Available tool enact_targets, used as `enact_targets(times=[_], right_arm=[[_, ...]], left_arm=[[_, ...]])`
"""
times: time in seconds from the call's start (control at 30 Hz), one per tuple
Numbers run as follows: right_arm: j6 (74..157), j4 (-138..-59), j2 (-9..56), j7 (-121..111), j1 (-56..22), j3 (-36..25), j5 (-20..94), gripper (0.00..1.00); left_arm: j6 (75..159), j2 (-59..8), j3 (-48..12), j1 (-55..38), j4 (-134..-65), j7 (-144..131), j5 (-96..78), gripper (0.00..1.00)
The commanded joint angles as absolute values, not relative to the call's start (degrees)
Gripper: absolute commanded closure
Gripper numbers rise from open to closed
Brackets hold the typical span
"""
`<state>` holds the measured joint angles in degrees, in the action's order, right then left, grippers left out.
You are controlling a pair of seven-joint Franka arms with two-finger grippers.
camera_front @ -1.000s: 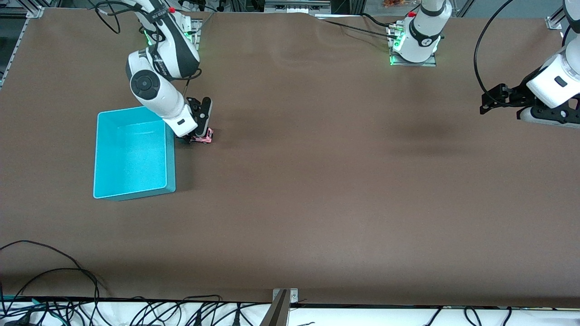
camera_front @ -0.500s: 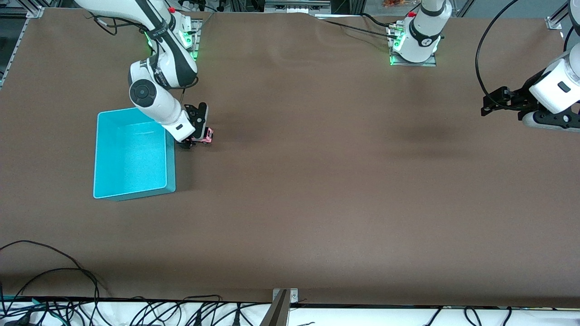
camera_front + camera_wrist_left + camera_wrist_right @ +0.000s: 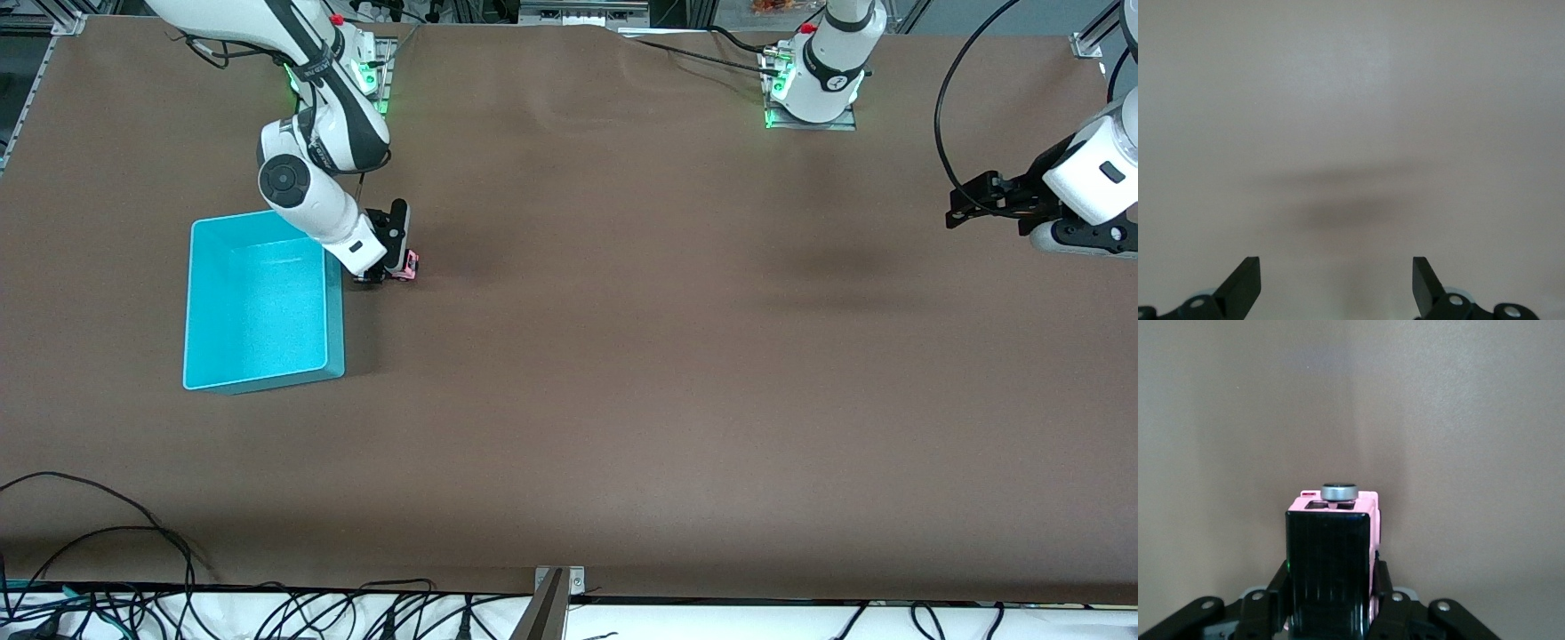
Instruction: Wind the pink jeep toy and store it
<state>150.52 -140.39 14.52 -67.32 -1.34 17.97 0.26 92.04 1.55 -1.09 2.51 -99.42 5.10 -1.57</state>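
The right gripper (image 3: 388, 269) is down at the worktop (image 3: 622, 373) with its jaws closed on the pink jeep toy (image 3: 407, 265), which sits on the brown surface just beside the cyan bin (image 3: 258, 369), toward the right arm's end and nearer the robots' edge than the front camera's edge. Gripping it by the flanks seems meant to keep the wheels on the worktop, so the car can be dragged to wind it (a judgement from the task) with the bin close by for storing. In the right wrist view the pink jeep toy (image 3: 1331, 560) sits squarely between the two fingers (image 3: 1381, 587), black roof up, its rear past their tips. The left gripper (image 3: 969, 197) waits above the worktop's left-arm end, jaws spread wide and empty.
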Motion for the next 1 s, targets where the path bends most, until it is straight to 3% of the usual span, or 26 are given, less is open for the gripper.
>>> enact_targets(times=[0.0, 0.2, 0.37, 0.73, 0.97], right_arm=[[151.3, -140.5, 13.0, -68.4, -1.1, 18.4, 0.5, 0.78], [150.6, -140.0, 10.3, -68.4, -1.1, 18.6, 0.5, 0.79], [144.9, -137.1, 7.8, -68.1, -1.2, 18.8, 0.7, 0.82], [114.6, -115.9, 7.2, -68.0, -1.1, 18.2, 1.1, 0.81], [100.1, -106.1, 7.1, -69.1, -1.1, 13.6, 1.1, 0.82]], left_arm=[[90.6, 0.4, -0.8, 2.2, -97.2, 3.4, -3.0, 0.0], [90.6, 0.4, -0.9, 2.2, -97.2, 3.1, -2.9, 0.0], [90.6, 0.5, -0.8, 2.5, -96.6, 3.4, -3.2, 0.0], [90.6, 0.4, -0.7, 2.6, -94.1, 3.2, -2.9, 0.0], [90.6, 0.4, -0.7, 2.7, -93.9, 3.4, -2.5, 0.0]])
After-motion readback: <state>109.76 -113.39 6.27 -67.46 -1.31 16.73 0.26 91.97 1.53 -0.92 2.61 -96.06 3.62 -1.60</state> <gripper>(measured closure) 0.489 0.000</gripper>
